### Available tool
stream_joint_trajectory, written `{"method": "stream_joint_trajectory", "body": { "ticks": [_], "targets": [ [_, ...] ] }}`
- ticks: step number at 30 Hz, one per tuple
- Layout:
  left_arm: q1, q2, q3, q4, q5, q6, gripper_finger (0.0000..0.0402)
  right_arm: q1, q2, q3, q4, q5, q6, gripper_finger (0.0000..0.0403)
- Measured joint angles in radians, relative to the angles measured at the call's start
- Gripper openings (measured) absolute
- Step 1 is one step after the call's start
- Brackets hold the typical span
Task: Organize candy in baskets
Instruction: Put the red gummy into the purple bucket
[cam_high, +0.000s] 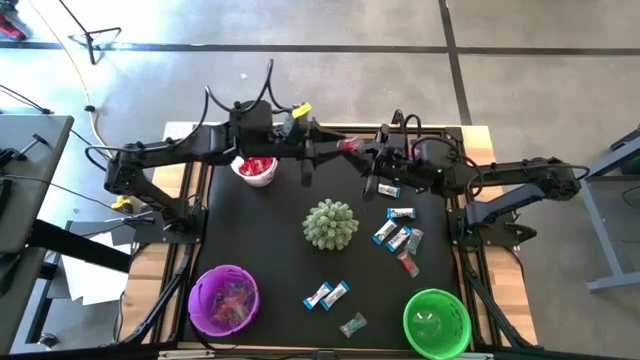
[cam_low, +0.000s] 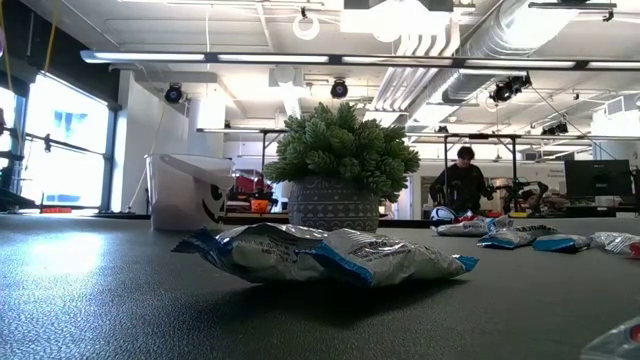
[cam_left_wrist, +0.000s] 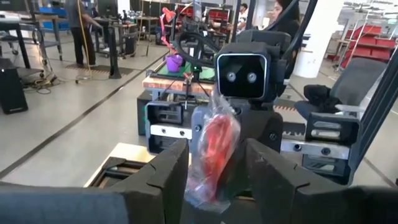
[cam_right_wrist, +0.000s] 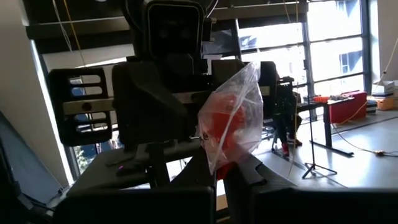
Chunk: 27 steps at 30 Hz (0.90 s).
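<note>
Red candy sits between both grippers' fingers above the table.

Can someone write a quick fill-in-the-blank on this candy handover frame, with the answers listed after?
1. The two hands meet above the table's far edge around one clear-bagged ____ candy.
2. The right hand is ____ on that candy, while the left hand's fingers stand apart on either side of it.
3. The small round white basket already holds ____ candies.
4. The spiky pale-green potted plant sits on the black table between the round purple basket and the loose ____ wrapped candies.

Missing words: red; shut; red; blue-and-silver
</note>
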Motion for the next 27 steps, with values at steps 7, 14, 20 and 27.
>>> {"method": "stream_joint_trajectory", "body": {
  "ticks": [7,14,20,27],
  "targets": [
    [0.000,0.027,0.000,0.038,-0.002,0.017,0.0166,-0.004,0.000,0.000,-0.007,-0.034,0.003,0.0000],
    [0.003,0.025,0.000,0.040,-0.002,0.028,0.0155,-0.004,0.000,0.000,-0.014,-0.047,0.002,0.0000],
    [0.003,0.025,0.000,0.038,-0.002,0.028,0.0072,-0.004,0.000,0.000,-0.023,-0.047,0.005,0.0000],
    [0.003,0.025,0.000,0.035,-0.003,0.028,0.0013,-0.004,0.000,0.000,-0.026,-0.032,0.050,0.0004]
  ]
}}
